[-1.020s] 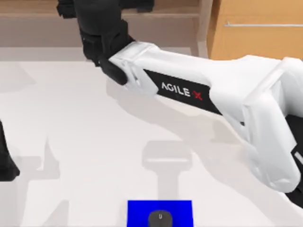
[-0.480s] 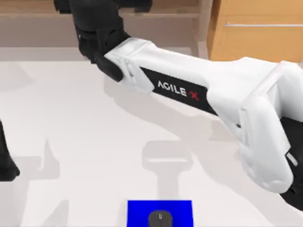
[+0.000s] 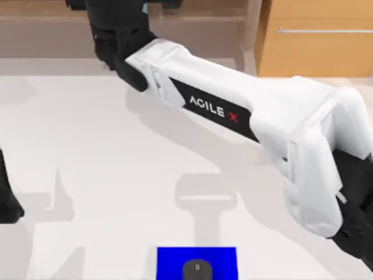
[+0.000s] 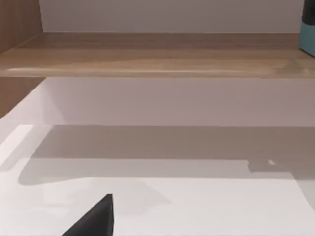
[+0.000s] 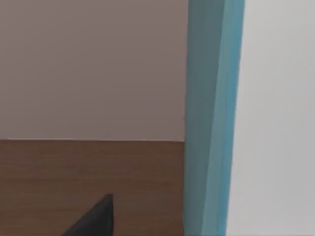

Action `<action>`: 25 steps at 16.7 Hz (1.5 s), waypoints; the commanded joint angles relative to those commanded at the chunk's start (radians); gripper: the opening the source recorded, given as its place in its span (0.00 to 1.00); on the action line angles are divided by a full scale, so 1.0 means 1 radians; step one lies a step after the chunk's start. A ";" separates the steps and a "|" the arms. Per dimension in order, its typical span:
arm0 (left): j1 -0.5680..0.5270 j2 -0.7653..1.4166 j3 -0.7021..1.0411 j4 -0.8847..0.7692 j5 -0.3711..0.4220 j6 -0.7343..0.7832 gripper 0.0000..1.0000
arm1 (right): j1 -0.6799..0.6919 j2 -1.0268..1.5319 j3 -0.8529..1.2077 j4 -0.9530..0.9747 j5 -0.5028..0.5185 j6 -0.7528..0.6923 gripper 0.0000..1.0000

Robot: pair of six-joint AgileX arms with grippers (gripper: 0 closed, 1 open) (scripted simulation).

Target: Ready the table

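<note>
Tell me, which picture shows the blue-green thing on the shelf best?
The right wrist view: the teal object stands close there, a tall upright slab on the brown wooden shelf. The left wrist view catches just its corner far off on the shelf board. The top view has a teal sliver beside the right arm's dark wrist.

The right arm (image 3: pixel 233 111) covers part of the shelf (image 3: pixel 52 11); its gripper is cut off at the top edge. A blue mat (image 3: pixel 196 261) is cut by the bottom edge.
</note>
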 joint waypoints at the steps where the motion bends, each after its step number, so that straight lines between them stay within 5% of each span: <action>1: 0.000 0.000 0.000 0.000 0.000 0.000 1.00 | 0.000 0.000 0.000 0.000 0.000 0.000 1.00; 3: 0.000 0.000 0.000 0.000 0.000 0.000 1.00 | 0.000 0.000 0.000 0.000 0.000 0.000 1.00; 16: 0.000 0.000 0.000 0.000 0.000 0.000 1.00 | 0.000 0.000 0.000 0.000 0.000 0.000 0.02; 25: 0.000 0.000 0.000 0.000 0.000 0.000 1.00 | 0.004 -0.001 0.001 0.000 0.000 0.001 0.00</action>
